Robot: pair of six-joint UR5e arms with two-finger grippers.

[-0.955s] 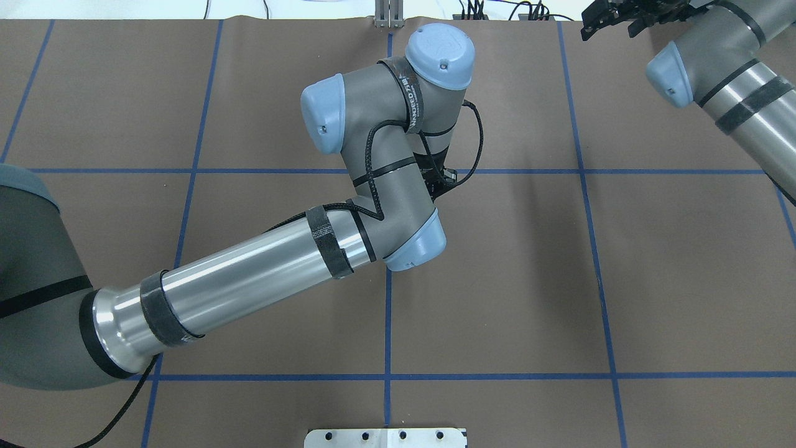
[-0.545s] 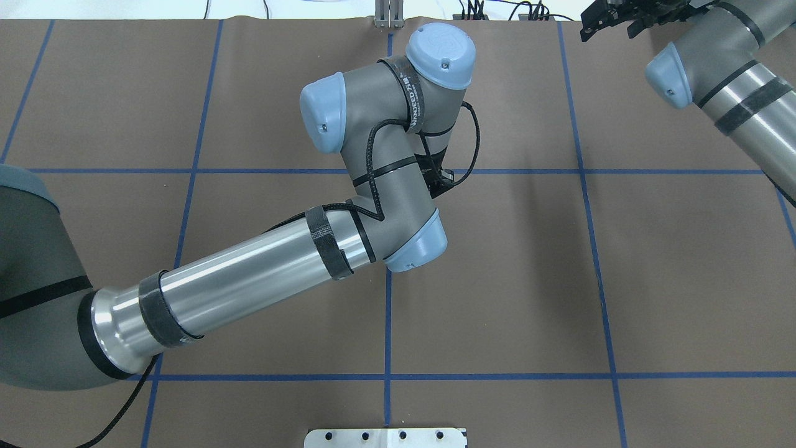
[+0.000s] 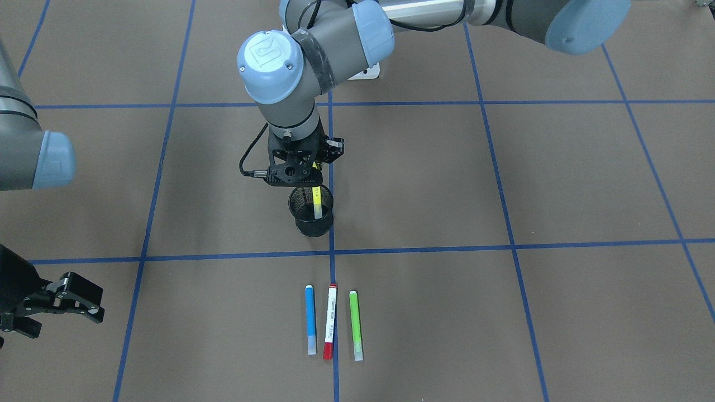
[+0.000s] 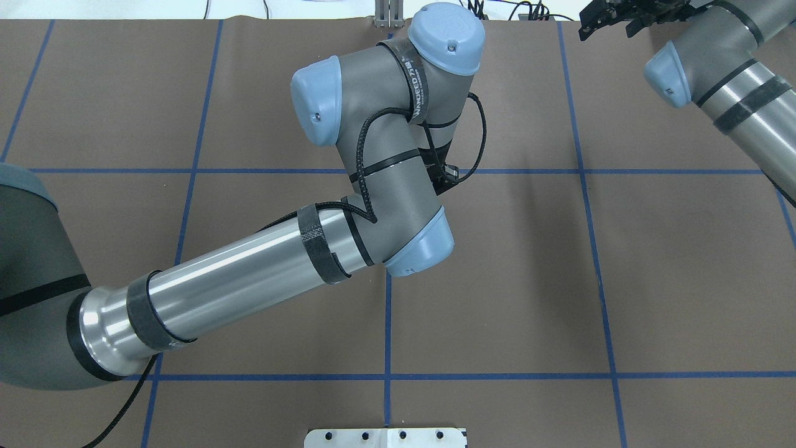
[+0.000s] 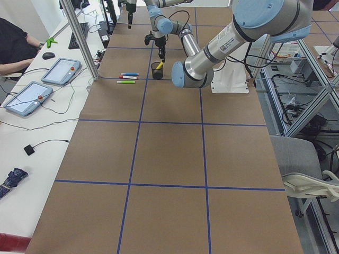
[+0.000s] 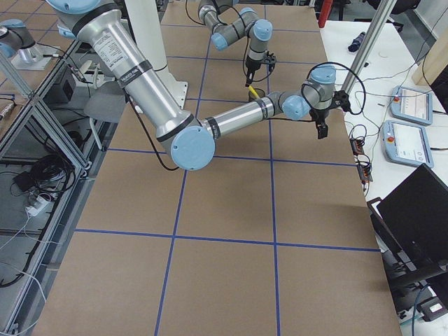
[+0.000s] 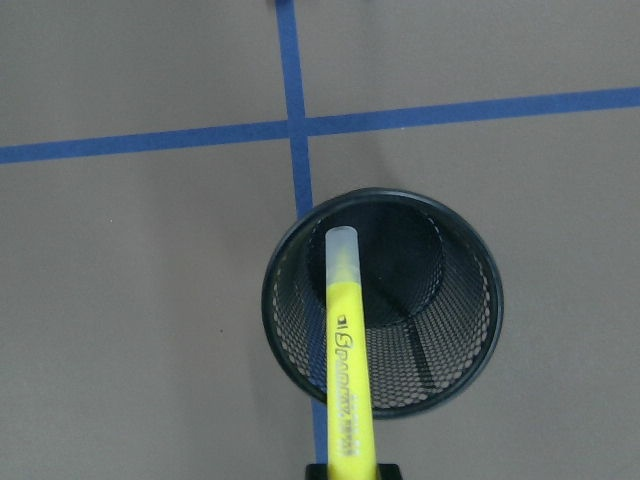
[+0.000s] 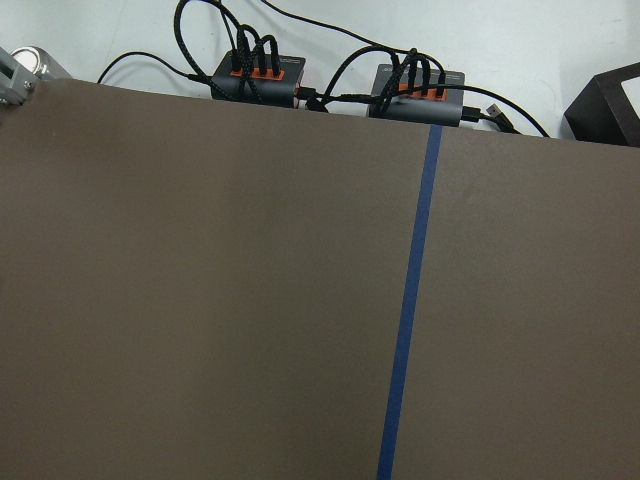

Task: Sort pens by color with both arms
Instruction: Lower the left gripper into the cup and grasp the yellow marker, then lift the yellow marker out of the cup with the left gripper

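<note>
Exterior front-facing view, open room: the brown tabletop (image 3: 503, 312) lies bare on both sides of the pen row and the cup.
Edges: right hand (image 3: 67, 324) hangs near the tabletop's far edge, well apart from the pens.
Count: four pens, one black mesh cup (image 3: 313, 228), two hands.
Lying pens: blue pen (image 3: 310, 320), white pen (image 3: 329, 318) with a red cap and green pen (image 3: 355, 325) lie side by side, not touching, near the cup.
Grip: left hand (image 3: 307, 177) is clamped on the yellow pen (image 3: 316, 202) right over the cup, with the pen's pale tip inside the rim.
Other hand: right hand has its fingers spread and holds nothing.
</note>
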